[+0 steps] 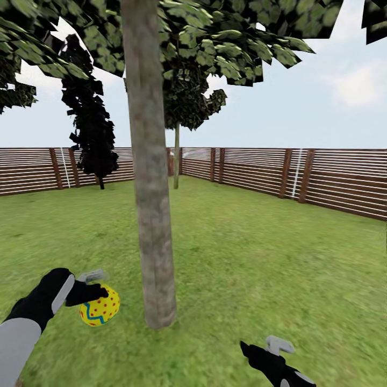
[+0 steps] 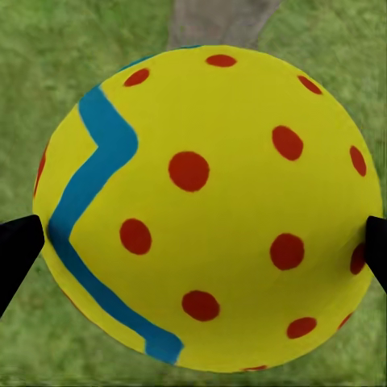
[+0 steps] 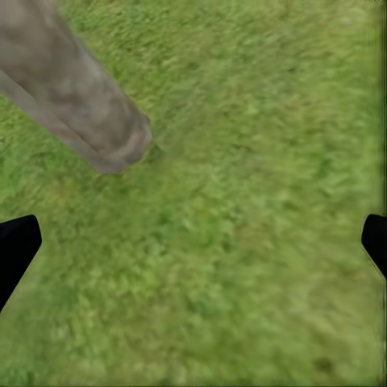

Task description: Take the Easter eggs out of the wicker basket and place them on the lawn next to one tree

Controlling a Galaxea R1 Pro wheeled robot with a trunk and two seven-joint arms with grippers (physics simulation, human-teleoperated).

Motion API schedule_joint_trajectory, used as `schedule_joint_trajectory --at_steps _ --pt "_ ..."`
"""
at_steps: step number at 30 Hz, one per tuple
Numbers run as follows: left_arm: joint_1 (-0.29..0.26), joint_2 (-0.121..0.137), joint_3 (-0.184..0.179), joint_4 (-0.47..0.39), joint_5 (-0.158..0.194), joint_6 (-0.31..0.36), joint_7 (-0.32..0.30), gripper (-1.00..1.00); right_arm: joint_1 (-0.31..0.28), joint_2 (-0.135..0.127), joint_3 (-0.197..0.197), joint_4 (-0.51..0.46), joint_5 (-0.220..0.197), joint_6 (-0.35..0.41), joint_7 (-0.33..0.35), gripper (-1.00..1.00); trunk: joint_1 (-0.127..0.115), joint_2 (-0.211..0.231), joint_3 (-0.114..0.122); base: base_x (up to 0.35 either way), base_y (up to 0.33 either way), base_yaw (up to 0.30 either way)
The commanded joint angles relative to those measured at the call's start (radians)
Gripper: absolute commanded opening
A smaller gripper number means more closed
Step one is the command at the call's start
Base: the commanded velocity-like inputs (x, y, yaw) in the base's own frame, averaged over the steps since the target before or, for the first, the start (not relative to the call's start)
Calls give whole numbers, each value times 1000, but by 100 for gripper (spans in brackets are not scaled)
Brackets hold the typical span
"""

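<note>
One yellow Easter egg (image 1: 100, 307) sits in the left gripper (image 1: 92, 293), whose two black fingers (image 2: 18, 246) press on its sides. The egg has red dots and a blue zigzag band (the band shows best in the left wrist view). It is held low over the lawn (image 1: 258, 252), just beside the foot of the tree (image 1: 152, 215) with the thick grey-brown trunk. The right gripper (image 1: 267, 346) is on the other side of the trunk, near it, over bare grass — its fingers are spread wide with nothing between them. Far back stands a brown slat fence (image 1: 333, 180), a dark narrow tree (image 1: 91, 134) and another thin tree (image 1: 176, 156).
</note>
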Motion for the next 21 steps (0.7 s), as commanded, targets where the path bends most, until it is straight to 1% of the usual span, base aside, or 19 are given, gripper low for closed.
schedule_joint_trajectory --at_steps 1,3,5,8,11,16,21 --pt "-19 -10 -35 48 -6 -6 -4 -100 0 1 -4 -1 -3 6 5 100 0 -1 -2 0 -288 0" --pt "-31 -20 -70 83 -8 -13 -4 -100 0 2 -4 -1 -3 6 6 100 0 -1 -2 0 -288 0" --pt "-36 -28 -84 97 -10 -15 -4 -100 0 2 -4 -1 -3 6 9 100 0 -1 -2 0 -288 0" --pt "-38 -34 -88 102 -10 -16 -4 -100 0 2 -4 2 -3 8 8 100 0 -1 -5 6 -281 0" --pt "-38 -37 -89 101 -10 -16 -4 -100 -1 1 -4 8 -3 8 6 100 0 -1 -10 79 -140 0" --pt "-38 -39 -89 101 -10 -16 -4 -100 -1 1 -4 10 -3 9 6 100 0 -1 -18 184 -157 0" --pt "-38 -39 -89 101 -11 -16 -4 -100 0 1 -4 11 -3 7 6 100 0 -1 -26 139 -277 -3"
